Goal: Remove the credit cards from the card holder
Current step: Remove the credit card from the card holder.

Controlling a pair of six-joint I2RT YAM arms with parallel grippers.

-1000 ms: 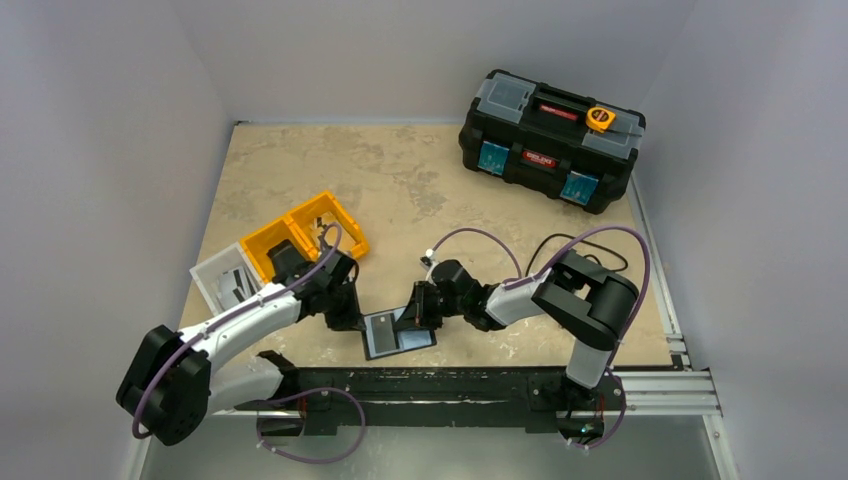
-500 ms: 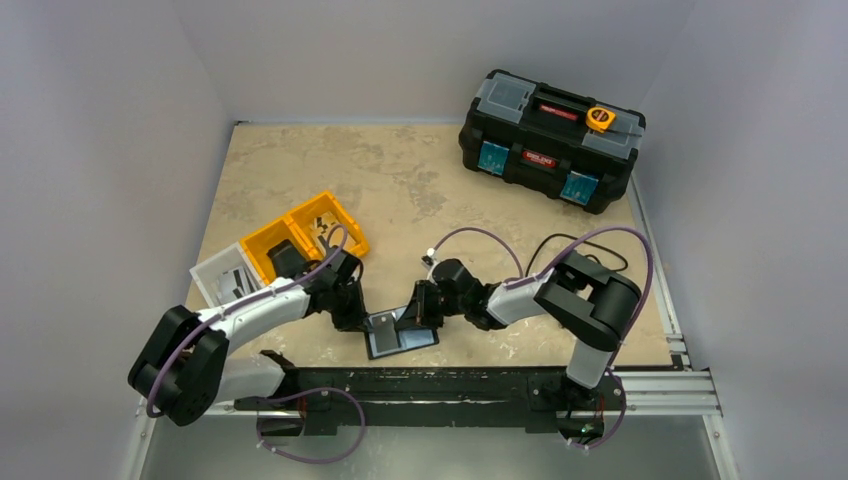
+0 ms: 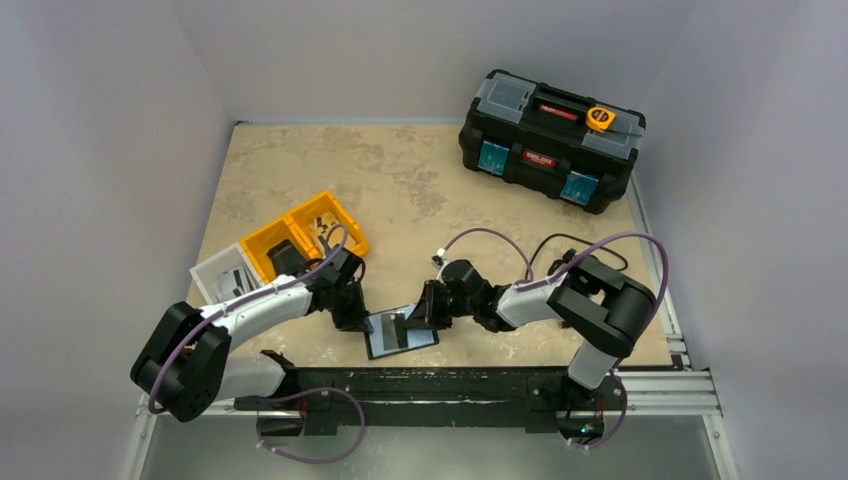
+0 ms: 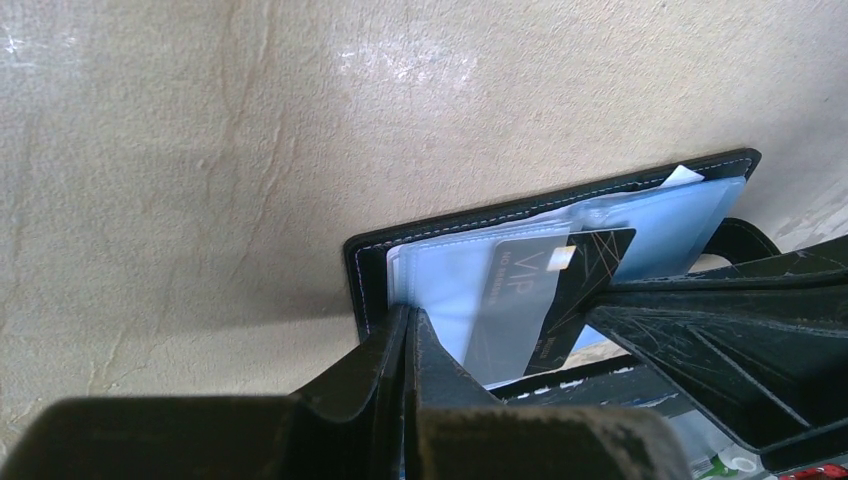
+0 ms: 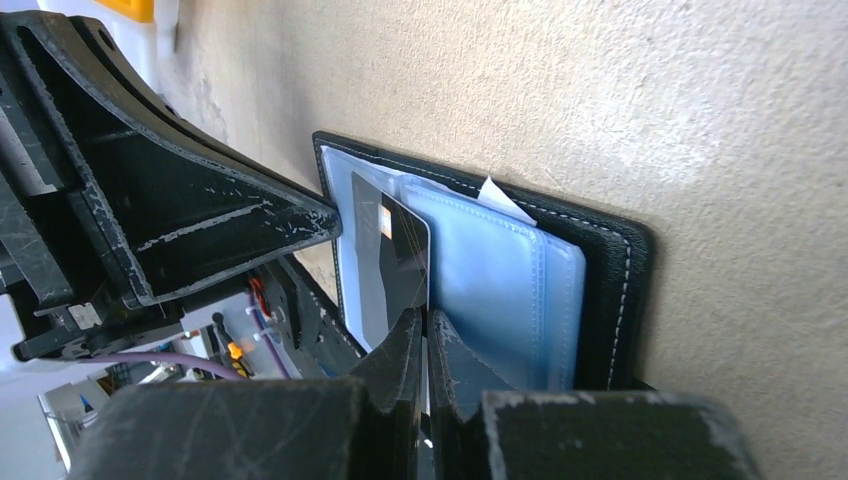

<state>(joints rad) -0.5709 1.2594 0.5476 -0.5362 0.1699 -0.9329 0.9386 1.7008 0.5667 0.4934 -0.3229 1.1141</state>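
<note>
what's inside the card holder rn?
The card holder holds pale blue plastic sleeves, one dark card marked VIP partly out, and a white paper corner at one end. Other cards, if any, are hidden under the sleeves.

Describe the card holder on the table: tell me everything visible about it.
The card holder lies open and flat on the beige table, near its front edge. Its cover looks like black leather with pale stitching; inside are glossy blue-tinted plastic sleeves. A dark card marked VIP sticks partly out. The shut left gripper meets one end, the shut right gripper the card's edge; whether either pinches is unclear.
</note>
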